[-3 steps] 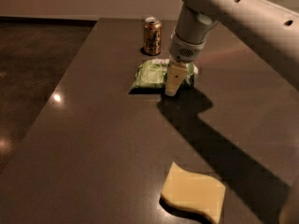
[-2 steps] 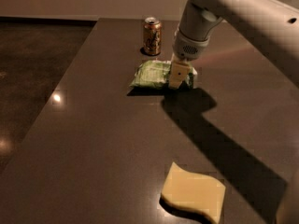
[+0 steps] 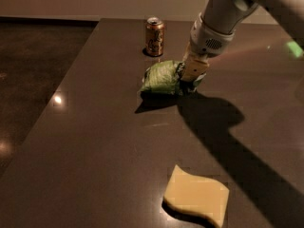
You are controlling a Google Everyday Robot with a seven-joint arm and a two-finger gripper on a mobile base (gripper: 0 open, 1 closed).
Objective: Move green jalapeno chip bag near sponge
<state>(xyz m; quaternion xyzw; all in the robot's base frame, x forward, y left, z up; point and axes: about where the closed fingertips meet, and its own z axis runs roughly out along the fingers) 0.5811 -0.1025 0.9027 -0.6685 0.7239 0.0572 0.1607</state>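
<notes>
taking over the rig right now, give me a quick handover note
The gripper is shut on the right end of the green jalapeno chip bag.
Bag is just in front of the drink can, seemingly raised above its shadow.
The sponge lies flat at the table's near edge, far from the bag.
Done: grasp. Left: carry bag to the sponge, set it down.

No readable text: can (image 3: 155, 36) label can't be made out, bag (image 3: 164, 77) print illegible (sponge (image 3: 197, 196) is plain). Gripper (image 3: 192, 76) clamps the bag's right end, just over the tabletop (image 3: 95, 151).
</notes>
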